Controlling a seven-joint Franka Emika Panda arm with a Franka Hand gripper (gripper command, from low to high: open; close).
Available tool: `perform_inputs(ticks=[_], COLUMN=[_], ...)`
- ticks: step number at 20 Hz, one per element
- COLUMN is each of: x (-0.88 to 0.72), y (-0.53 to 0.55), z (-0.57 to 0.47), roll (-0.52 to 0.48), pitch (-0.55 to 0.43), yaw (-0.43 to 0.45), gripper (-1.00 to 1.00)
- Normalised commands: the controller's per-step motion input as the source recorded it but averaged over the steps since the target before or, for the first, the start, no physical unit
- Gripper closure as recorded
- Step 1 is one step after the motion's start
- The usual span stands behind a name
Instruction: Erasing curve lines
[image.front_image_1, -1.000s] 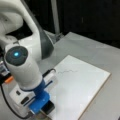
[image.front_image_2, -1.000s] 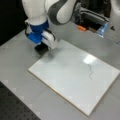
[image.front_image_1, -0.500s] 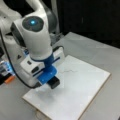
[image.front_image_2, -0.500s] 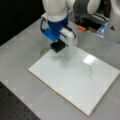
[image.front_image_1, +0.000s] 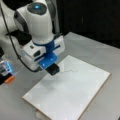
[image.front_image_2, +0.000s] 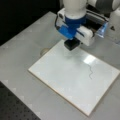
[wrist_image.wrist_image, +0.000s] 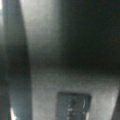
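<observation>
The curve lines show as a thin wavy dark stroke (image.front_image_2: 90, 72) on the white board (image.front_image_2: 62, 75), toward a front view's right. The same stroke (image.front_image_1: 68, 71) runs short across the board (image.front_image_1: 75, 97), just right of the tool. My gripper (image.front_image_1: 53, 69) carries a blue mount with a black block at its tip. It hovers over the board's far part, close to the stroke's end. In a front view the gripper (image.front_image_2: 71, 44) stands up and left of the stroke, apart from it. The wrist view is dark and blurred and shows no line.
The board has a tan wooden edge and lies on a grey table (image.front_image_2: 22, 47). A small round pale object (image.front_image_2: 44, 51) sits by the board's corner. A device with blue light (image.front_image_1: 7, 70) and an orange part stands beside the arm's base; it shows too (image.front_image_2: 103, 29).
The arm has swung from the board's edge inward over the board, bringing the black block toward the stroke. The stroke looks unchanged.
</observation>
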Motion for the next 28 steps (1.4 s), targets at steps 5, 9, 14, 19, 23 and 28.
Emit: perform_inputs(ticks=[5,9,14,19,23,28], x=[-0.18,-0.17,-0.15,-0.12,-0.10,-0.08], y=[0.21,0.27,0.23,0.16,0.12,0.16], z=[-0.06,-0.09,-0.10,-0.17,-0.22,-0.24], roll=[0.148,0.128,0.082,0.065,0.039,0.024], pitch=[-0.087,-0.048,-0.050,-0.090,-0.125,-0.155], yaw=[-0.363,-0.323,-0.240,-0.316,-0.302,-0.263], gripper=[1.00,1.00,1.00,1.00,1.00,1.00])
